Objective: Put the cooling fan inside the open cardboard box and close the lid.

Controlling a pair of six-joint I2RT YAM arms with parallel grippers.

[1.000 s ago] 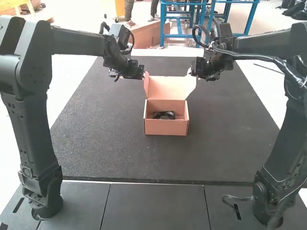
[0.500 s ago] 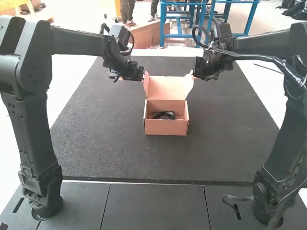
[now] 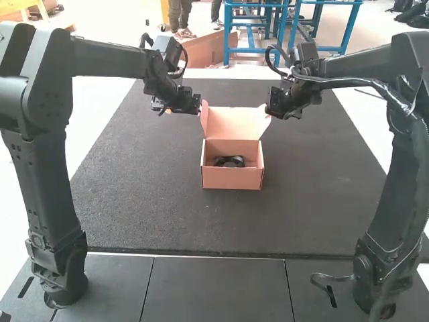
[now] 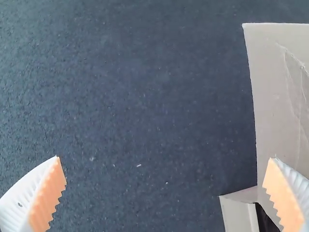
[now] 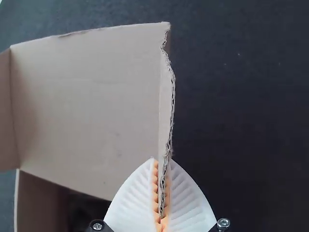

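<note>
Fan (image 3: 230, 161) sits inside the box (image 3: 232, 176). Right hand (image 3: 269, 111) is clamped on the lid (image 3: 234, 122) at its ragged side edge; left hand (image 3: 193, 105) hangs apart beside it. A one-sided pull could tear the cardboard or drag the light box across the counter (image 3: 134, 201).

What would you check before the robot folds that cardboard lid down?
1. Black cooling fan inside the brown cardboard box: ok.
2. Right end effector clamped on the brown cardboard lid at its side edge: ok.
3. Left end effector gripping the lid: not ok; it is open, not closed on it.
4. Lid standing open with nothing in its path: ok.
5. Fan sits below the box rim: ok.
</note>
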